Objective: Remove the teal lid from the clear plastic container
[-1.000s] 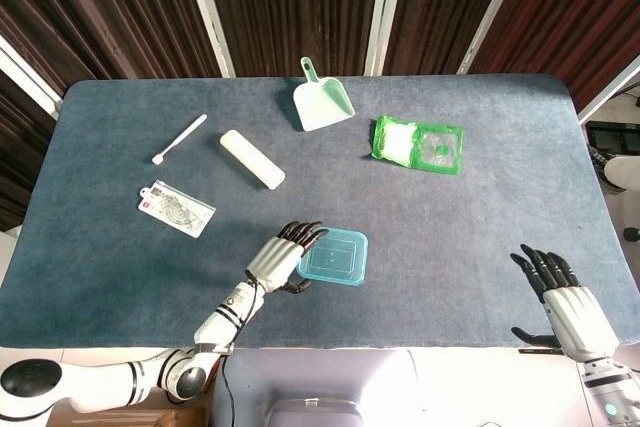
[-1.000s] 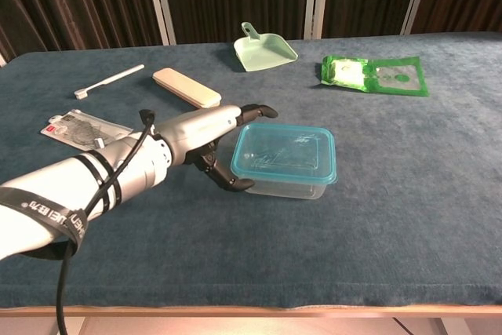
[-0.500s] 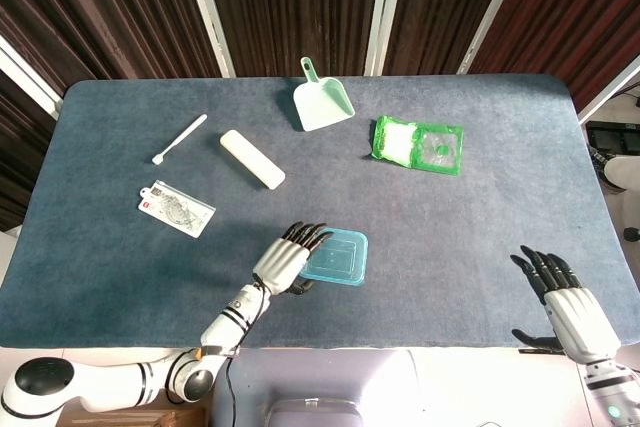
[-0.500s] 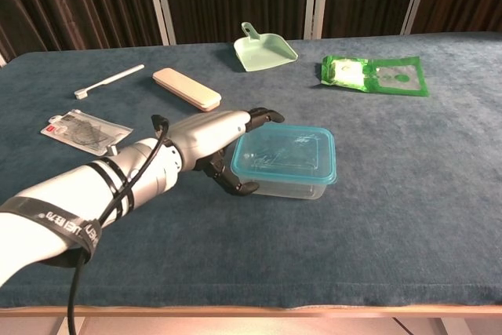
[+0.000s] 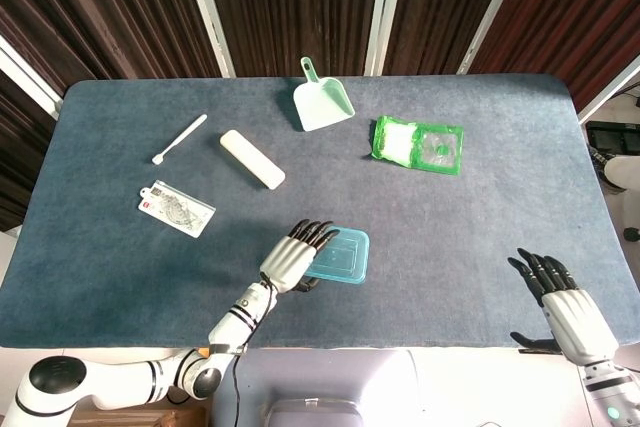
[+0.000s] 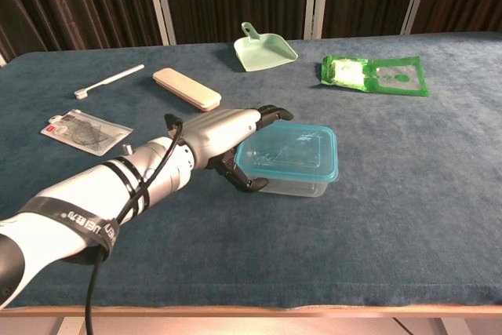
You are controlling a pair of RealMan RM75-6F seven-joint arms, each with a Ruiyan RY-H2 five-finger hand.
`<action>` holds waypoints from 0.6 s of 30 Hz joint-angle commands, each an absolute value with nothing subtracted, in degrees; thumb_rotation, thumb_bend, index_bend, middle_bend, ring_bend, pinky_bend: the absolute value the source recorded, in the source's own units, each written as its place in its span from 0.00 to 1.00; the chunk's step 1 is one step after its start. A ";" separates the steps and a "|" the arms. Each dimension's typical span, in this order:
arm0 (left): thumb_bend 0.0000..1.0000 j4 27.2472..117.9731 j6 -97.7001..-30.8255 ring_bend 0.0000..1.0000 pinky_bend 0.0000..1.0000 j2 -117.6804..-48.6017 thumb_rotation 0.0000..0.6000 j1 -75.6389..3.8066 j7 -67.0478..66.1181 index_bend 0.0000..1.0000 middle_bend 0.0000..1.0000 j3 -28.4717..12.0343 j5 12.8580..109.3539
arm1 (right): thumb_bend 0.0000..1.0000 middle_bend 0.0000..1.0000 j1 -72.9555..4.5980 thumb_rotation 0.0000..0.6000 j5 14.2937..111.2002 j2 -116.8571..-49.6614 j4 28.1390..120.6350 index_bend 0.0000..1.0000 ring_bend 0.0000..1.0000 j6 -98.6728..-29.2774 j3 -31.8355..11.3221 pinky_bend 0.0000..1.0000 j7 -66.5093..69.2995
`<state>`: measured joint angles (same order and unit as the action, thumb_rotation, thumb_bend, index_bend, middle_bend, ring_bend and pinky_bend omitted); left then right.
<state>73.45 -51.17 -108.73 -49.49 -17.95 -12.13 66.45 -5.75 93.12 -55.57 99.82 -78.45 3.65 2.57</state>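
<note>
1. Table [image 5: 480, 217]: blue-grey cloth top, long edges front and rear. It carries every item below.
2. Clear plastic container [image 6: 292, 184]: rectangular, upright, near the front edge and about midway between the left and right ends of the table. Walls transparent; nothing can be made out inside.
3. Teal lid [image 6: 289, 151]: translucent, seated on top of the container, covering it. In the chest view its left end looks slightly raised, but whether it has come free of the rim cannot be told.
4. Left hand [image 5: 298, 257]: white shell, dark fingers [image 6: 271, 112]. It is at the left end of the container, with the fingers at the far-left part of the lid and the thumb curled low at the left end of the container's front wall. A grasp on that end is shown; how firm it is cannot be told.
5. Right hand [image 5: 570, 309]: at the front right corner of the table, well apart from the container. Fingers spread and extended, thumb out to the side; it holds nothing.
6. Mint-green dustpan [image 5: 322, 101]: near the rear edge, about the middle, handle pointing to the rear.
7. Green packet [image 5: 418, 145]: flat, right of the dustpan, clear window showing white contents.
8. Cream oblong case [image 5: 251, 158]: left of the dustpan, lying diagonally.
9. White toothbrush [image 5: 179, 138]: left of the case, lying diagonally.
10. Clear flat packet [image 5: 176, 208]: red-and-white label, toward the left edge, in front of the toothbrush.
</note>
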 commanded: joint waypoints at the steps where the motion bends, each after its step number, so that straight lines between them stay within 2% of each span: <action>1: 0.34 72.84 -50.20 0.00 0.00 -108.89 1.00 -49.97 -17.71 0.00 0.00 -12.25 65.96 | 0.18 0.00 -5.72 1.00 93.06 -55.56 99.81 0.00 0.00 -78.48 3.64 0.00 2.51; 14: 0.36 70.96 -49.19 0.00 0.00 -109.84 1.00 -51.21 -18.01 0.00 0.01 -12.33 65.61 | 0.18 0.00 -5.82 1.00 92.46 -55.15 100.09 0.00 0.00 -77.97 3.59 0.00 2.66; 17: 0.36 70.37 -49.58 0.03 0.01 -110.39 1.00 -51.41 -18.09 0.00 0.14 -12.38 65.87 | 0.18 0.00 -5.81 1.00 92.55 -55.09 100.11 0.00 0.00 -77.96 3.65 0.00 2.77; 18: 0.36 70.14 -49.75 0.07 0.03 -110.52 1.00 -51.44 -18.31 0.00 0.20 -12.33 65.95 | 0.18 0.00 -5.81 1.00 92.59 -55.07 100.12 0.00 0.00 -77.99 3.65 0.00 2.81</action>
<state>70.26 -49.64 -110.41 -51.38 -18.19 -12.36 65.86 -5.81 92.59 -55.07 100.11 -77.98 3.65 2.80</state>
